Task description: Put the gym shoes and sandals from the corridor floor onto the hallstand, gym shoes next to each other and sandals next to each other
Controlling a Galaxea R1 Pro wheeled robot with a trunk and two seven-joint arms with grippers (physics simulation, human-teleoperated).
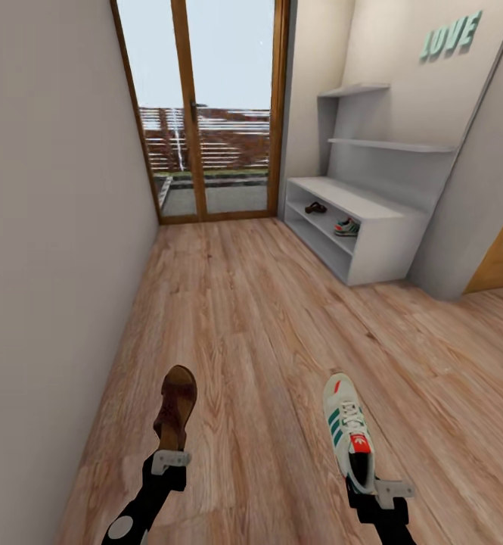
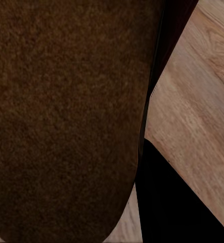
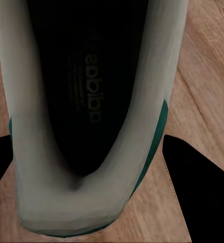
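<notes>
**In the corridor, a shoe in each claw**

Low in the head view, both arms stretched forward from the near edge, roughly level, wrists turned so each shoe points away down the hall.

Left gripper point(image 1: 171, 459): clamped on the heel end of a brown sandal point(image 1: 176, 406), held flat, toe straight ahead of the claw and clear above the corridor floor point(image 1: 259, 333). In the left wrist view, brown sandal point(image 2: 66, 116) pressed close against the camera, one dark finger point(image 2: 177, 207) beside it; gap between the fingers hidden.

Right gripper point(image 1: 372, 490): closed on the heel of a white gym shoe point(image 1: 348, 431), sole down, laces up, toe ahead of the claw. In the right wrist view, heel opening of the gym shoe point(image 3: 91, 197) set between two dark fingers point(image 3: 197, 187), one at each side, near or touching the green-edged wall.

Well ahead of both claws and off to the right: pale hallstand point(image 1: 372, 219) against the wall, with a second sandal point(image 1: 315, 207) and a second gym shoe point(image 1: 347, 226) on its open upper shoe shelf, near each other but apart
</notes>
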